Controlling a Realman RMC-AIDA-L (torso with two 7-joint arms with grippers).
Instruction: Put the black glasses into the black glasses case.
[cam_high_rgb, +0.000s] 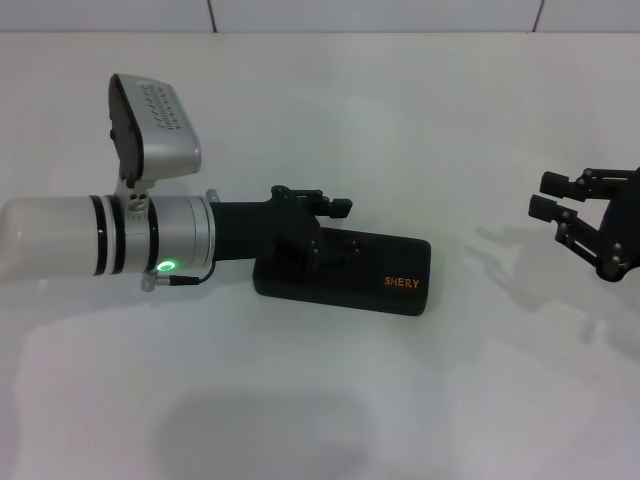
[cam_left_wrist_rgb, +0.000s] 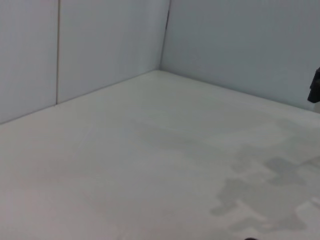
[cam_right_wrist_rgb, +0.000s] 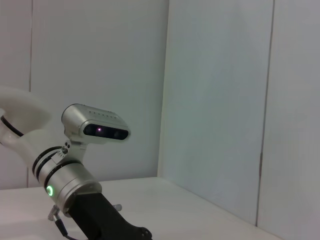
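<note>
Left gripper (cam_high_rgb: 322, 232) over the closed black glasses case (cam_high_rgb: 395, 275) (finger state can't tell), right gripper (cam_high_rgb: 556, 208) mostly closed, parked well apart.

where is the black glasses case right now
In the head view the black glasses case lies closed on the white table near centre, under the left gripper.

The left arm (cam_high_rgb: 60, 250) is a glossy white cylinder ending in a silver wrist section ringed by black bands, with a round green light (cam_high_rgb: 166, 266) glowing on it. A thin dark cable (cam_high_rgb: 190, 279) loops from a small metal plug beside the light. A silver, rounded camera housing (cam_high_rgb: 155, 128) with rows of small holes sits on the wrist. Both grippers, left gripper (cam_high_rgb: 315, 225) and right gripper (cam_high_rgb: 570, 215), are matte black linkages with screwed joints
</note>
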